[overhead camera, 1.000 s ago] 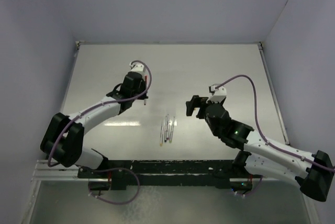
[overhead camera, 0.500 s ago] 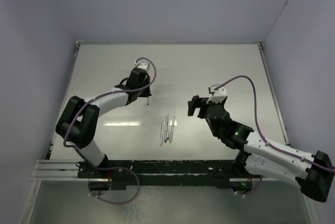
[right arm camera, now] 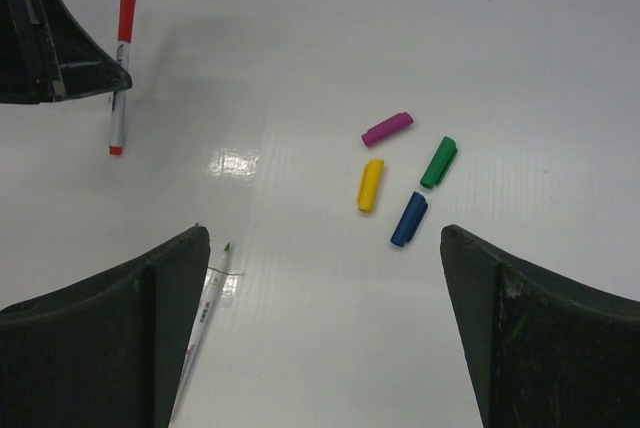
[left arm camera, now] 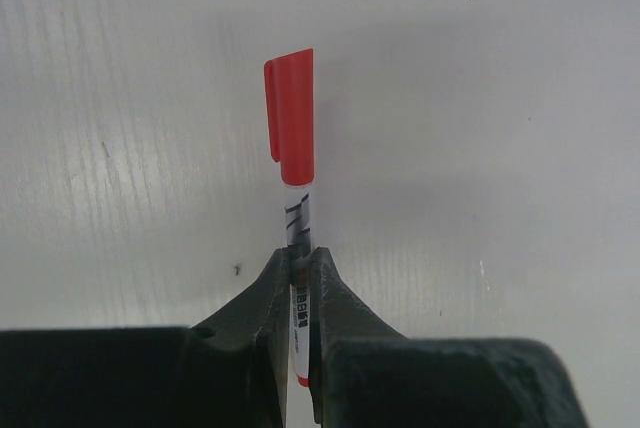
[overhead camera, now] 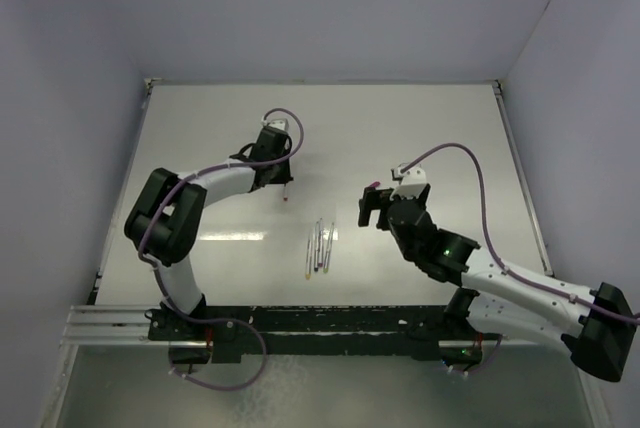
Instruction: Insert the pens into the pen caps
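The thin white marker pen (left arm camera: 297, 220) wearing a red plastic cap (left arm camera: 291, 113) is pinched across its printed barrel by the left gripper (left arm camera: 300, 260). The black jaws are closed tight on it, with the capped end sticking out beyond the fingertips and a small red end showing behind them. From above, this pen (overhead camera: 287, 192) sits left of the table's middle, a little far of centre. Whether its lower end touches the surface cannot be told.

Near and to the right of it, a small cluster of loose pale grey-white pens (overhead camera: 320, 244) lies side by side on the white table (overhead camera: 420, 118), running roughly near to far. One of them, with a green tip (right arm camera: 205, 316), shows by the left finger in the right wrist view.

Four loose stubby plastic caps lie close together on the table in front of the right gripper (right arm camera: 322, 238). They are a magenta cap (right arm camera: 387, 129) farthest, a yellow cap (right arm camera: 370, 185) to the left, a green cap (right arm camera: 438, 162) to the right and a blue cap (right arm camera: 408, 219) nearest. The right gripper's jaws are spread wide and hold nothing. It hangs just right of the pen cluster.
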{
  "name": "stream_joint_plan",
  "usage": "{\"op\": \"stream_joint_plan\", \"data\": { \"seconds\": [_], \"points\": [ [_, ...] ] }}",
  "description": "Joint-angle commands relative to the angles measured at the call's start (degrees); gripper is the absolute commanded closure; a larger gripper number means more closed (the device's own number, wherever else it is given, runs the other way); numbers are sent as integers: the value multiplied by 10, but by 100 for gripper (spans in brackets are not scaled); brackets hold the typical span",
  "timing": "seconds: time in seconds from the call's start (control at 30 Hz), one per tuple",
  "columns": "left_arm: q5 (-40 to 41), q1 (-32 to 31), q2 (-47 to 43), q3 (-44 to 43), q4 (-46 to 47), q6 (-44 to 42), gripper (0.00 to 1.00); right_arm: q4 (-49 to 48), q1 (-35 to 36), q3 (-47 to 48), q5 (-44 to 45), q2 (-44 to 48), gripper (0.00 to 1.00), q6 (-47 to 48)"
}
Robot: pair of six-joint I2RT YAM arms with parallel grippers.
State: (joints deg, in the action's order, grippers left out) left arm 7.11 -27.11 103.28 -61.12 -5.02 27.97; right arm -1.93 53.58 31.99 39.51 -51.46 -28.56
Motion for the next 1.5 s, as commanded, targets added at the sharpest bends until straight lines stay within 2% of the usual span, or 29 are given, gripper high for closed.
{"op": "stream_joint_plan", "data": {
  "seconds": [0.0,0.37,0.47,0.53,0.77,1.03,1.37,1.47],
  "points": [
    [26,3,14,-26,-10,9,90,29,-1,38,8,-11,0,-17],
    [33,3,23,-28,-12,9,88,49,-1,23,28,20,0,-55],
    [32,3,24,-29,-14,12,85,58,-1,26,27,22,0,-52],
    [33,3,25,-30,-15,15,79,66,-1,30,25,19,0,-50],
    [34,3,24,-30,-17,16,74,72,-1,35,25,7,0,-55],
    [31,3,-19,-29,-18,3,70,23,-1,25,31,14,0,-29],
    [7,3,-105,7,-21,-1,68,-161,-1,-70,49,85,0,36],
    [-10,1,-139,30,-22,-1,68,-163,-2,-84,46,104,0,14]
  ]
}}
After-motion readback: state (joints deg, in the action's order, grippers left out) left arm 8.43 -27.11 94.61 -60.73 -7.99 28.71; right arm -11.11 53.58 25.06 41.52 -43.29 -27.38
